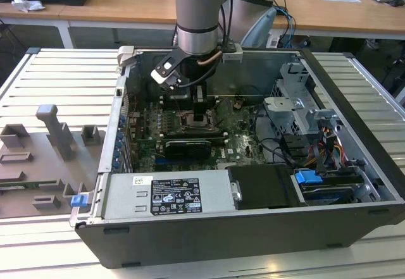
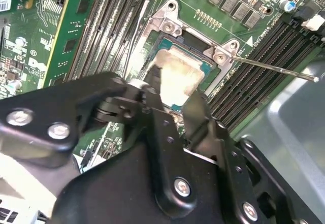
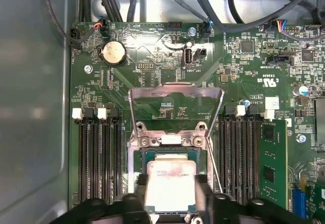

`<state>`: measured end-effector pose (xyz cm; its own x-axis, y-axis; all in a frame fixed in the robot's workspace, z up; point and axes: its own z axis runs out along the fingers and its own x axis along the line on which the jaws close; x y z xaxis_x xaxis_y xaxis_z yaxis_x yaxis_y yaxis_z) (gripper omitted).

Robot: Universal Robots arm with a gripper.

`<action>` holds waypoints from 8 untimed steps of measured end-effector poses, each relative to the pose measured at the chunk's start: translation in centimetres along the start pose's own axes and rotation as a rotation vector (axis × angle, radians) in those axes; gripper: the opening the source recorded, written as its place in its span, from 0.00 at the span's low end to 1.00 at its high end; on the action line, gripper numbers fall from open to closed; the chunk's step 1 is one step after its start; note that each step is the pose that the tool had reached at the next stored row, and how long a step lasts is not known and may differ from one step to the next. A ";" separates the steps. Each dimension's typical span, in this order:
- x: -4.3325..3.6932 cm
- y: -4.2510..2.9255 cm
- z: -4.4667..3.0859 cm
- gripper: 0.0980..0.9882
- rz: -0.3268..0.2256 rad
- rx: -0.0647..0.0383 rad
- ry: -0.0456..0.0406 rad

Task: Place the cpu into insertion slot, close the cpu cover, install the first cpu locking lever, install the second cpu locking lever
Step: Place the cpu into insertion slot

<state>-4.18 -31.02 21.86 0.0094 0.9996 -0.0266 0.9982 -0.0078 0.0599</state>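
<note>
**Control:** Report the surface and the room.

**Operator:** I see a table [image 1: 50, 76] of slatted grey metal. An open computer case [image 1: 253, 235] lies on it, with grey fixture blocks [image 1: 54, 133] beside it on the exterior view's left. Wooden desks [image 1: 114, 10] stand behind. The arm reaches down into the case, and the gripper [image 1: 201, 111] hangs over the green circuit board [image 3: 244, 82].

**Control:** Condition of the cpu?

**Operator:** The cpu [image 3: 170, 181] is a flat square with a pale silvery-beige top, faintly smudged, and a thin green edge around the metal. It sits level at the insertion slot [image 2: 189, 42], inside the silver rim, with long black memory slots [image 3: 96, 158] on both sides. I cannot confirm that it is fully seated.

**Control:** Gripper state?

**Operator:** Open around the cpu, starting to close. In both wrist views one black finger stands beside each of two opposite edges.

**Control:** Cover and lever?

**Operator:** The cpu cover [image 3: 175, 88] stands raised on its hinge beyond the slot, and I see the board through its window. One thin locking lever [image 2: 274, 67] juts out unlatched.
</note>
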 end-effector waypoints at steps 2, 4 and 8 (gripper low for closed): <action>-0.01 0.03 -0.02 0.29 0.000 0.001 -0.0014; -0.02 0.09 -0.05 0.15 0.000 0.002 -0.0029; -0.03 0.14 -0.11 0.01 0.000 0.004 -0.0034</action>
<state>-4.04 -31.04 21.98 0.0097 0.9995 -0.0300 0.9984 -0.0080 0.0561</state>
